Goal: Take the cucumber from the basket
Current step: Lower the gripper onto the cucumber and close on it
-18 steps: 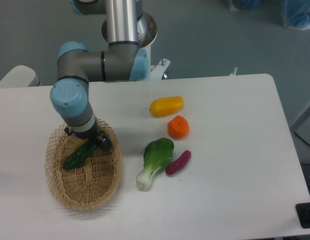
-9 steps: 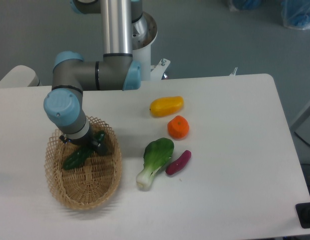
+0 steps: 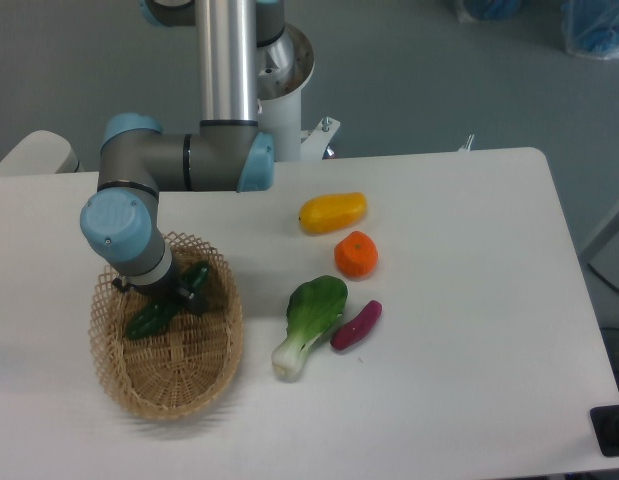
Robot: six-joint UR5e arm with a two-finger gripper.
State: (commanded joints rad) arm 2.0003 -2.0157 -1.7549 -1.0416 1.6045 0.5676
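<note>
lowered into the basket (image 3: 169, 375) near the bench's left edge, gripper (image 3: 177, 298) right over the middle of the cucumber (image 3: 151, 317). cucumber lying slantwise in the basket's far half, one end poking out lower-left of the jaws, the other upper-right near the far rim. jaws hidden under the wrist; cannot tell whether closed on it. out on the bench's middle: yellow fruit (image 3: 332, 212), orange (image 3: 356, 254), bok choy (image 3: 310, 322), eggplant (image 3: 356, 325).

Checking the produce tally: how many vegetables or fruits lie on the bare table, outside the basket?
4: a yellow mango, an orange just below it, a bok choy, and an eggplant just to its right.
</note>
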